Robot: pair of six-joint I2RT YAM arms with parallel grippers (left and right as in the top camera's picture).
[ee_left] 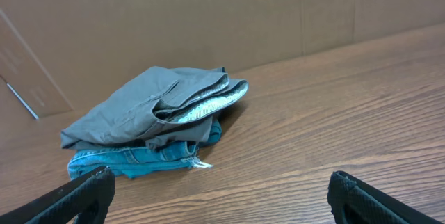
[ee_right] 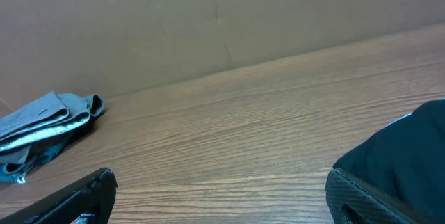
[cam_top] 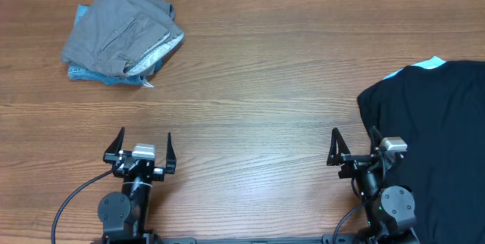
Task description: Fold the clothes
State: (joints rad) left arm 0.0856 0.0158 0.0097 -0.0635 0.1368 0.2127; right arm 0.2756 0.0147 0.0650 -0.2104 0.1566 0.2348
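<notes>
A large black T-shirt (cam_top: 443,134) lies spread at the right edge of the table, with a sliver of light blue cloth (cam_top: 430,64) showing at its top edge. It shows at the right of the right wrist view (ee_right: 403,161). A folded pile of grey and blue clothes (cam_top: 121,38) sits at the far left, also in the left wrist view (ee_left: 156,120) and the right wrist view (ee_right: 45,130). My left gripper (cam_top: 141,149) is open and empty near the front edge. My right gripper (cam_top: 356,147) is open and empty, its right finger over the black shirt's edge.
The wooden table (cam_top: 258,85) runs back to a brown cardboard wall (ee_left: 208,15). Bare wood lies between the two grippers and the pile.
</notes>
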